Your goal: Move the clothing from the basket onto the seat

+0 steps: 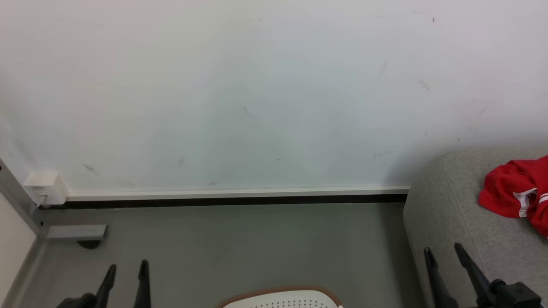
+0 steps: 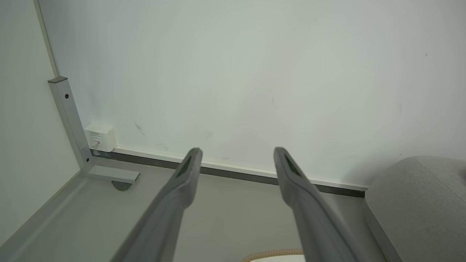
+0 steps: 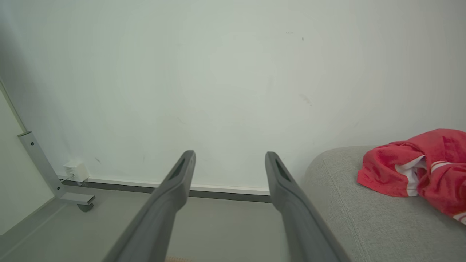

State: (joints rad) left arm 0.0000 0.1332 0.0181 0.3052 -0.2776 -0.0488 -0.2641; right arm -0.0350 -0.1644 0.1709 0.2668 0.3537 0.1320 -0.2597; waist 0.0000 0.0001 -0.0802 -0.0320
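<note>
Red clothing [image 1: 516, 194] with white trim lies crumpled on the grey seat [image 1: 449, 214] at the right; the right wrist view shows the same clothing [image 3: 418, 165] on the seat [image 3: 364, 218]. The white basket [image 1: 282, 299] with its brown rim peeks in at the bottom middle of the head view, its inside hidden. A sliver of that basket's rim [image 2: 273, 253] shows in the left wrist view. My left gripper [image 1: 127, 267] is open and empty at the lower left. My right gripper [image 1: 443, 250] is open and empty in front of the seat's near corner.
A white wall with a baseboard [image 1: 235, 194] runs across the back. At the left stand a grey metal frame leg with a caster foot [image 1: 77, 233] and a small white wall box [image 1: 45, 188]. Grey floor [image 1: 257, 248] lies between the frame and the seat.
</note>
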